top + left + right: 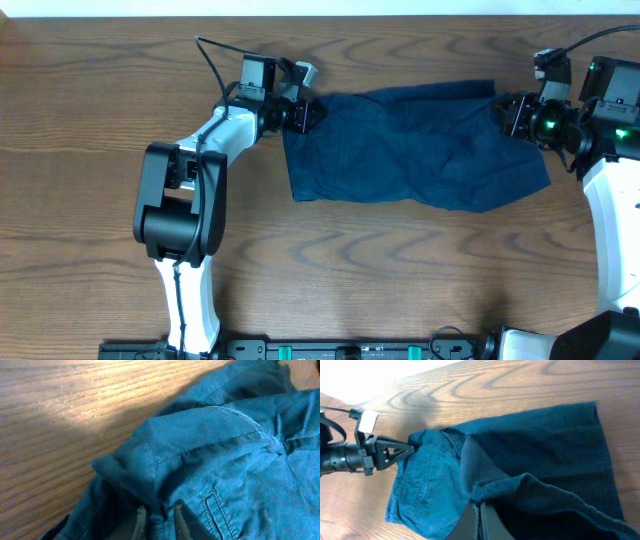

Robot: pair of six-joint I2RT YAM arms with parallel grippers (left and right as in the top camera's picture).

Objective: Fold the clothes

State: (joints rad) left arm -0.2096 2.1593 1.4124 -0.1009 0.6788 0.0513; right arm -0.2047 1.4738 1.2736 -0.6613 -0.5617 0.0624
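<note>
The clothes (415,150) are one dark navy-blue garment lying spread across the table's middle, stretched between my two grippers. My left gripper (303,112) is shut on the garment's upper left edge; in the left wrist view its fingers (160,519) pinch a fold of the clothes (220,455) near a stitched slot. My right gripper (513,113) is shut on the upper right edge; in the right wrist view its closed fingers (478,521) hold a bunched fold of the clothes (530,445). The left gripper also shows in the right wrist view (390,452). No button shows.
The wooden table (400,280) runs all round the garment. The left arm's black elbow (236,351) stands left of it. The right arm (615,200) runs down the right edge. Cables rise near both wrists.
</note>
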